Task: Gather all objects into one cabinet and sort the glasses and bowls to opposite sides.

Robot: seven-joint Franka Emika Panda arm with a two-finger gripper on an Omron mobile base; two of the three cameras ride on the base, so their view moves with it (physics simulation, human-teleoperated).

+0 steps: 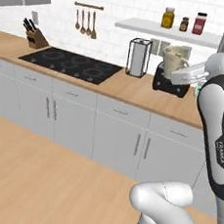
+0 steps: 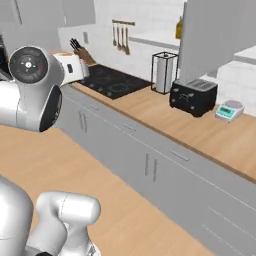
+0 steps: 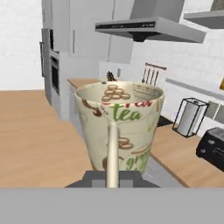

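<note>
Clearly the mug [image 3: 117, 127], beige with tea lettering, sits upright in the end effector [image 3: 112, 177], whose jaws are closed on its handle. In the left base view the mug [image 1: 175, 58] rides high over the table [image 1: 136, 89], in front of the toaster [image 1: 170, 81]. It looks empty inside. So one mug is in transit, I judge; placing it in the cabinet remains, as does sorting the cups from the bowl.

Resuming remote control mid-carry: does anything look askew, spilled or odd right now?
Nothing stands out. The beige mug sits upright in the gripper, jaws shut on it, with no spill showing. On the counter, the toaster and paper towel holder stand upright.
</note>
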